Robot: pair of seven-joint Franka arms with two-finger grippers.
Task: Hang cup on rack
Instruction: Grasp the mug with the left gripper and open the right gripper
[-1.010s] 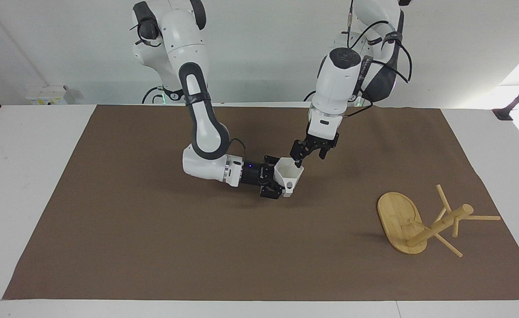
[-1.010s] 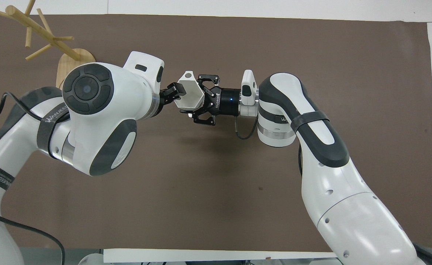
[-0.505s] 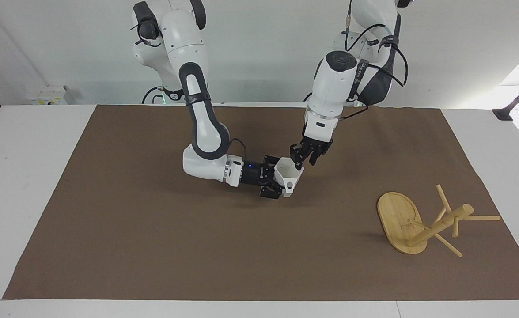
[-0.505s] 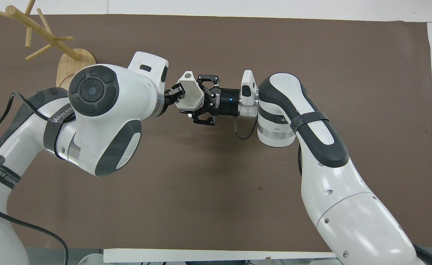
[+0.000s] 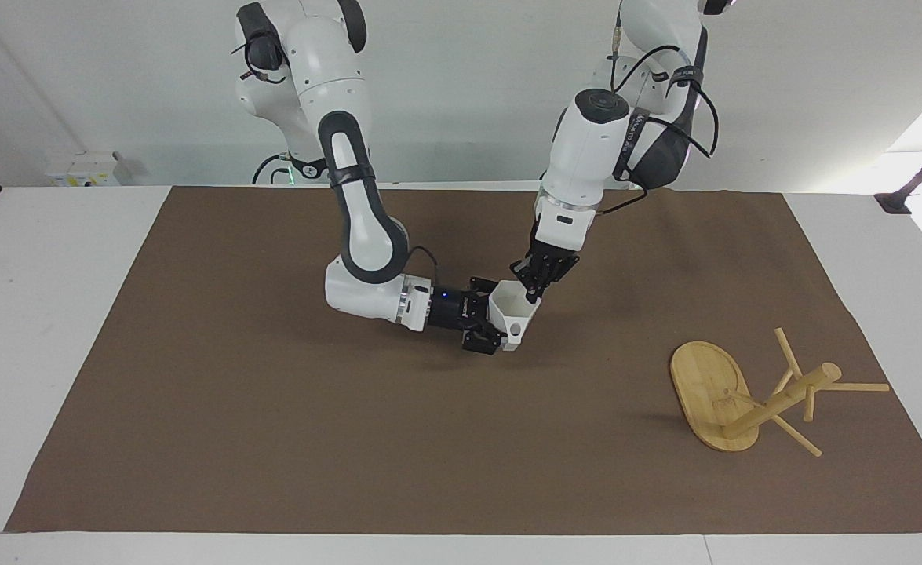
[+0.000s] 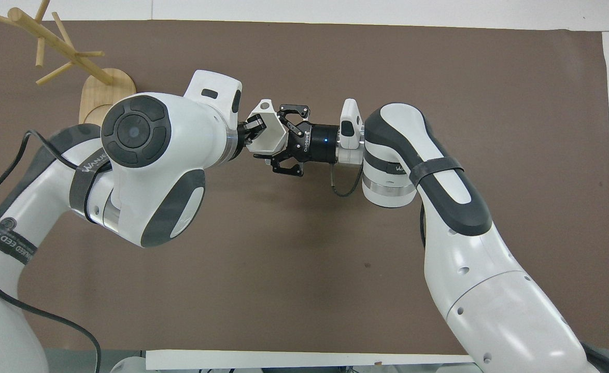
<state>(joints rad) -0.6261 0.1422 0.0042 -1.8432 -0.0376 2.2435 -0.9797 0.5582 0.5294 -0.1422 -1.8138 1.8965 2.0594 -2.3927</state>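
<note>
While the right pincer (image 5: 498, 319) clamps the cup (image 5: 515, 314), the left pincer (image 5: 535, 292) seemingly pinches its rim.

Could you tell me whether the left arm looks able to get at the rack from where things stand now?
Probably yes: the rack stands at the left arm's end of the brown mat with nothing between, but the left gripper is shut on the cup.

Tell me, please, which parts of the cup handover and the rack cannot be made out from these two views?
- Overhead view: the left gripper is mostly covered by its own wrist; only its tips show at the cup.
- Facing view: the cup's base is hidden inside the right gripper.
- Overhead view: the rack is cut off by the picture's top edge, and the left arm hides part of its base.
- Both views: the cup's handle cannot be made out.
</note>
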